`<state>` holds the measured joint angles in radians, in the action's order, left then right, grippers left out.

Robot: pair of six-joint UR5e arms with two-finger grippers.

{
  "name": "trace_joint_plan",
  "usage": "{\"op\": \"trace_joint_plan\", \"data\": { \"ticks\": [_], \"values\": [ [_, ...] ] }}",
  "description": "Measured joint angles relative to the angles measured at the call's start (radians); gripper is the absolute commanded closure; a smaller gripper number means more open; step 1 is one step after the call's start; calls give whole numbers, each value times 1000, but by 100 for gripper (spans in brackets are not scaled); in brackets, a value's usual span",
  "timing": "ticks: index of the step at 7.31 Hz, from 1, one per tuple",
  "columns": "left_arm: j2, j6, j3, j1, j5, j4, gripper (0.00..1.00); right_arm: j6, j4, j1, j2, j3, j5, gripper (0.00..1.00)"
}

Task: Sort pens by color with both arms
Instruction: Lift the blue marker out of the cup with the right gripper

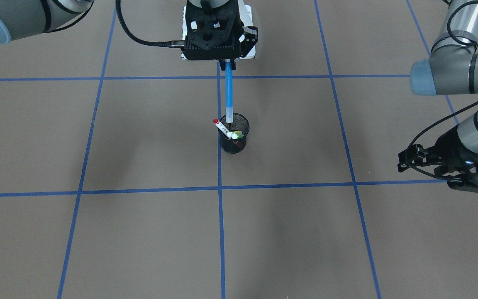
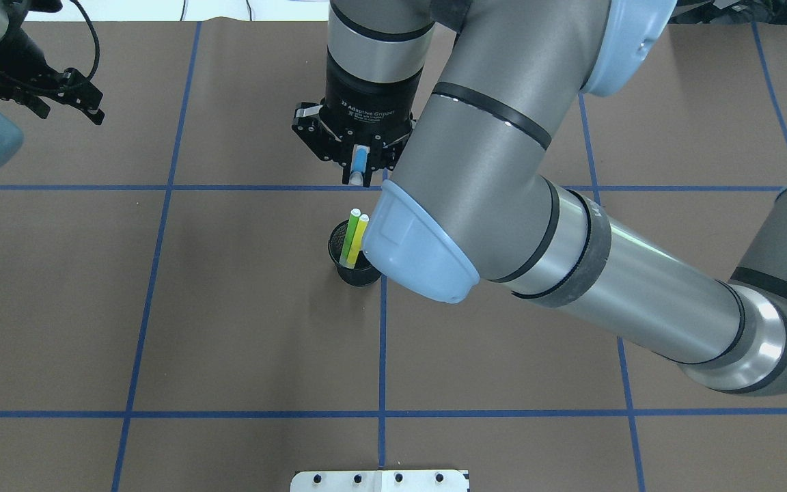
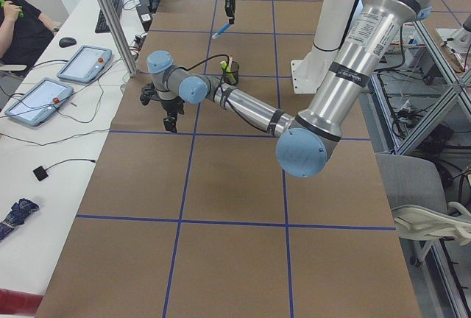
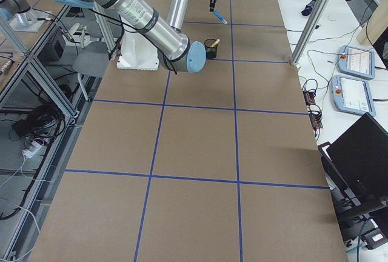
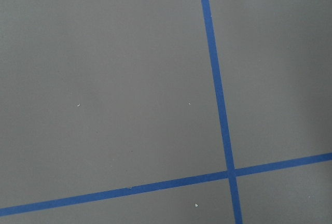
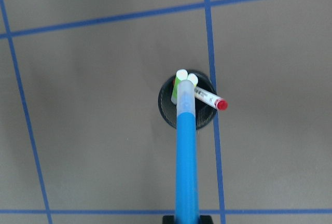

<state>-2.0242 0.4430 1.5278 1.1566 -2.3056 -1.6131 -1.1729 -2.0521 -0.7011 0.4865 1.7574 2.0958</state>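
- The blue pen [image 1: 229, 93] hung at a clear slant in the air, its top end clamped between the right arm's fingers [image 1: 223, 64]. In the side views it was lifted clear of the black mesh cup [image 1: 233, 143].
- I counted four pens in all, and the other three stood in that one cup. The green pen [image 2: 350, 239] and yellow pen [image 2: 361, 232] leaned together, and the white pen with the red cap [image 1: 221, 127] poked out over the rim.
- The cup stood at mid-counter, just beside a blue tape line [image 1: 220, 232]. The brown counter [image 1: 139, 137] lay bare all around it, well clear of every edge.
- The left arm's fingers [image 1: 409, 160] hovered low over bare counter, well apart from the cup, towards the robot's left end and the operators' side. They were spread open.
- Its wrist camera showed only brown surface and one crossing of tape lines.
- Both arms were in view, with open squares of counter between them.
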Motion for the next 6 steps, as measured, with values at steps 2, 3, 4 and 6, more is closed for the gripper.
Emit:
{"op": "trace_joint_plan", "data": {
  "ticks": [2, 3, 4, 6],
  "values": [
    [-4, 1, -2, -1, 0, 0, 1, 37, 197, -2, 23, -69, -203, 100],
    [-8, 1, -5, -1, 0, -1, 1, 76, 306, -4, 32, -141, -295, 100],
    [-12, 2, -7, -1, 0, -1, 1, 115, 401, -12, 40, -215, -367, 100],
    [-18, 0, -15, -2, 0, -3, 1, 175, 537, -40, 74, -342, -447, 100]
  ]
}}
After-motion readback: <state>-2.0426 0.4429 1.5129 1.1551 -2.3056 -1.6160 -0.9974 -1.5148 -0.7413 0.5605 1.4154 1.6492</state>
